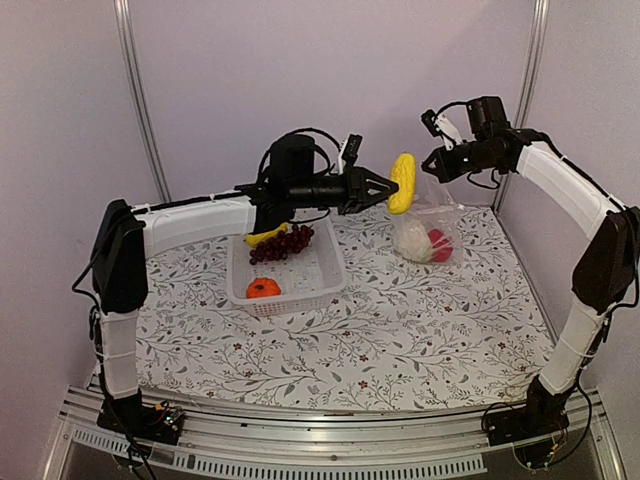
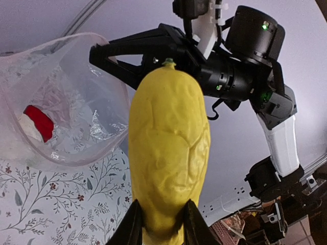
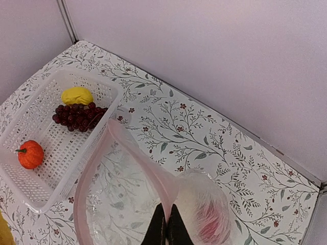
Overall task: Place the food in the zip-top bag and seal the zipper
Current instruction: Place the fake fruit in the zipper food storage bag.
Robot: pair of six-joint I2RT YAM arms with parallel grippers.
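Progress partway | your left gripper [image 1: 388, 187], part-closed, grips yellow toy corn cob [image 1: 402, 183] aloft beside mouth of clear plastic bag [image 1: 436, 222] | your right gripper [image 1: 432, 162], fully closed, pinches bag rim | bagged: white cauliflower [image 1: 411, 240], red pepper [image 1: 440, 246] | white slotted basket [image 1: 292, 304]: orange tomato [image 1: 263, 288], dark grapes [image 1: 282, 243], yellow lemon [image 1: 262, 238] | zipper [image 3: 138, 155] unsealed.

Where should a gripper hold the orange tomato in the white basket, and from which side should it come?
Grip the orange tomato across its round body, coming down from above. It sits low in the basket, close to the near wall, so a sideways approach would probably hit the walls. The grapes lie apart from it, leaving room.
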